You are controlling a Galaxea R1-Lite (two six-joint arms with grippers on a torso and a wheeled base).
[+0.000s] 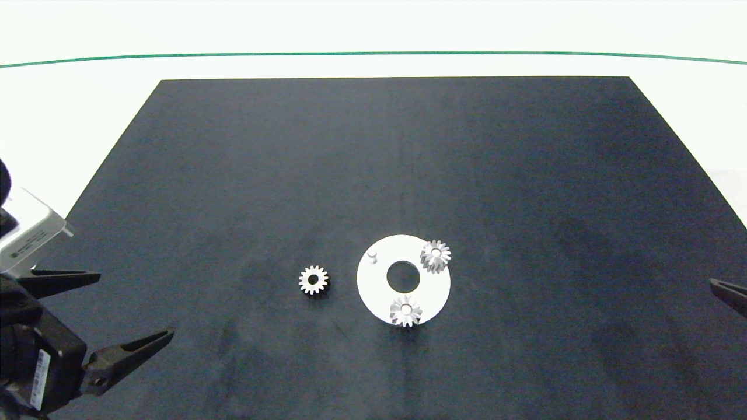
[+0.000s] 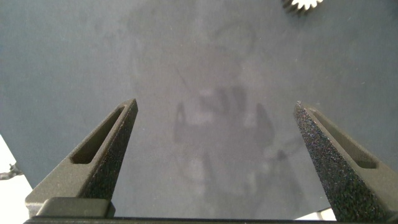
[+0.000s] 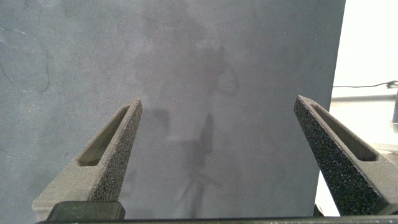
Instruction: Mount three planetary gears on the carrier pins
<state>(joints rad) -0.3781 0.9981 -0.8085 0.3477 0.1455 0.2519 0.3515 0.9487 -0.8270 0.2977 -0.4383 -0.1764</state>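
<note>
I am seeing two planetary gears sitting on the white disc (image 1: 379, 291), one (image 1: 436, 255) at its far right edge and one (image 1: 405, 310) at its near edge, while the third gear (image 1: 313, 280) is lying on the dark mat (image 1: 408, 163) just left of the disc. One carrier pin (image 1: 373, 255) is standing bare. My left gripper (image 1: 131, 309) is hovering released near the mat's left corner; my right gripper (image 3: 217, 149) is waiting spread wide at the right edge.

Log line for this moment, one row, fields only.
gears on pins | bare pin | loose gear on mat, left of carrier disc | left hand open, empty | right hand open, mat edge
</note>
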